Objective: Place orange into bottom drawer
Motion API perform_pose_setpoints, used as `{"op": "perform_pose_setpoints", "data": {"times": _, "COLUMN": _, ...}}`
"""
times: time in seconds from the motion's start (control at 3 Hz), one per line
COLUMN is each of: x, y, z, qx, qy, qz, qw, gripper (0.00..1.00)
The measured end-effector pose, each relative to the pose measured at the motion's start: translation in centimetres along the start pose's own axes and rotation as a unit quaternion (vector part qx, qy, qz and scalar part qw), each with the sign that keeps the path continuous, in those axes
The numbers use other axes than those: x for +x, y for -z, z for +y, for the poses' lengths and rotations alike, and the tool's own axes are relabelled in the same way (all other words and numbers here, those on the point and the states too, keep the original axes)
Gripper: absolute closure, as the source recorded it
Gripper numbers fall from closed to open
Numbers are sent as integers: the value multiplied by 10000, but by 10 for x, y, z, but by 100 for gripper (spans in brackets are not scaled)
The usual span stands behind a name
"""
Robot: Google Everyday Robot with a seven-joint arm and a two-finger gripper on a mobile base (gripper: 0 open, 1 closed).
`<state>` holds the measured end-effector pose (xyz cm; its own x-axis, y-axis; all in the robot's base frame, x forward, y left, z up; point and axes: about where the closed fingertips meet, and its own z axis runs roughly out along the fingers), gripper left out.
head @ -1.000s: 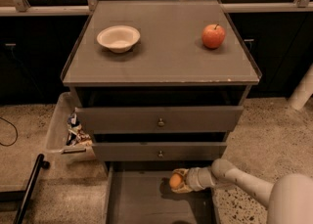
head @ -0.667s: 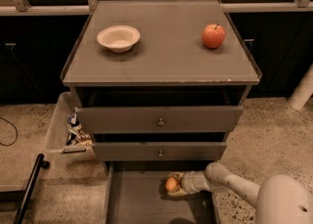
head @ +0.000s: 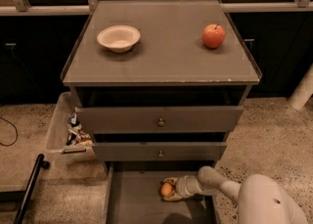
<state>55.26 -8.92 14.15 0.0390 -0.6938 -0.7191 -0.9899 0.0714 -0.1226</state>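
Note:
The orange is small and round, held low over the floor of the open bottom drawer, near the drawer's back under the middle drawer front. My gripper reaches in from the right and is shut on the orange, with a finger above and a finger below it. The white arm runs back to the lower right corner.
A red-orange apple and a white bowl stand on the cabinet top. Two brass-knobbed drawers sit above, slightly pulled out. A clear bin with packets stands left of the cabinet. A black pole lies at lower left.
My gripper with the orange has moved a little left and deeper into the bottom drawer. The arm has stretched further into view.

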Motion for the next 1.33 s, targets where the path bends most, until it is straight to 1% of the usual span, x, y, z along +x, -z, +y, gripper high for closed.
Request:
{"op": "perform_pose_setpoints", "data": {"times": 0.33, "x": 0, "y": -1, "z": 0, "qx": 4, "qy": -4, "qz": 0, "qw": 10000, "gripper": 81}}
{"op": "perform_pose_setpoints", "data": {"times": 1.33, "x": 0, "y": -1, "z": 0, "qx": 2, "qy": -2, "qz": -1, "qw": 10000, "gripper": 11}}
